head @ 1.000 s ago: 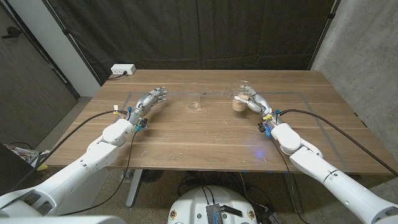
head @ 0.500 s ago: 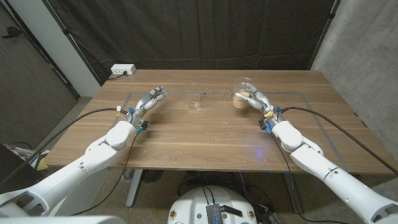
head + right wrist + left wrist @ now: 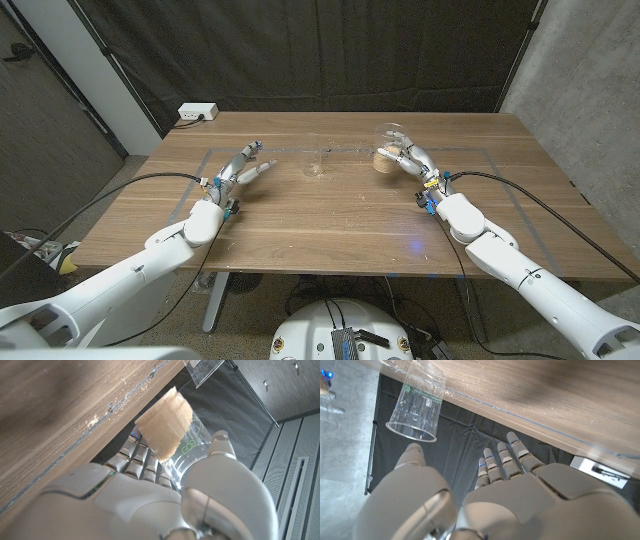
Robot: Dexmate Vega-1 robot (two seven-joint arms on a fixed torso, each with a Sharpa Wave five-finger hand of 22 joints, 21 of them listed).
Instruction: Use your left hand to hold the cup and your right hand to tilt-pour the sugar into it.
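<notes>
Here the right hand (image 3: 408, 160) grips the sugar cup (image 3: 389, 150), lifted near the tabletop's (image 3: 350, 215) far edge. The left hand (image 3: 243, 165) hangs with fingers spread, holding nothing, near the empty cup (image 3: 318, 160).

Both arms wear smooth white shells; the left hand (image 3: 243, 165) and right hand (image 3: 413, 161) are silver-grey metal with segmented fingers (image 3: 496, 460). Black cables trail from each wrist, beside small blue fittings.
</notes>
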